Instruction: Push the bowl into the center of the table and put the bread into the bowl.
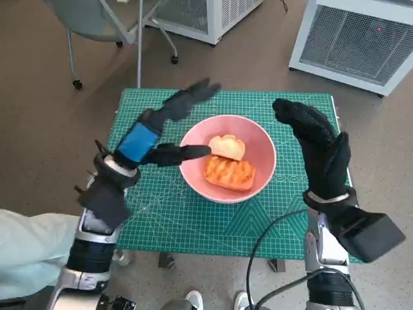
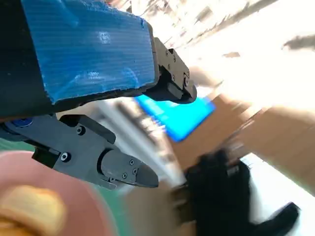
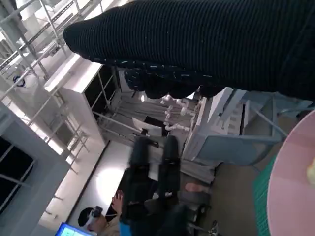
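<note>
A pink bowl (image 1: 258,145) stands near the middle of the green cutting mat (image 1: 161,213). Two pieces of bread lie inside it: a pale roll (image 1: 227,146) and a browner, grilled piece (image 1: 229,173). My left hand (image 1: 164,129) hovers at the bowl's left rim, its fingers spread apart and holding nothing. My right hand (image 1: 319,145) is raised just right of the bowl, also open and empty. In the left wrist view the bowl (image 2: 34,172) and a blurred piece of bread (image 2: 32,209) show below the black fingers (image 2: 106,164). The right wrist view catches a sliver of the bowl (image 3: 295,187).
The mat covers a small table. A chair on wheels (image 1: 103,26) stands behind it at the left, and white cabinets (image 1: 355,39) at the back. Feet (image 1: 193,300) show at the table's front edge. A person (image 3: 93,216) sits far off in the right wrist view.
</note>
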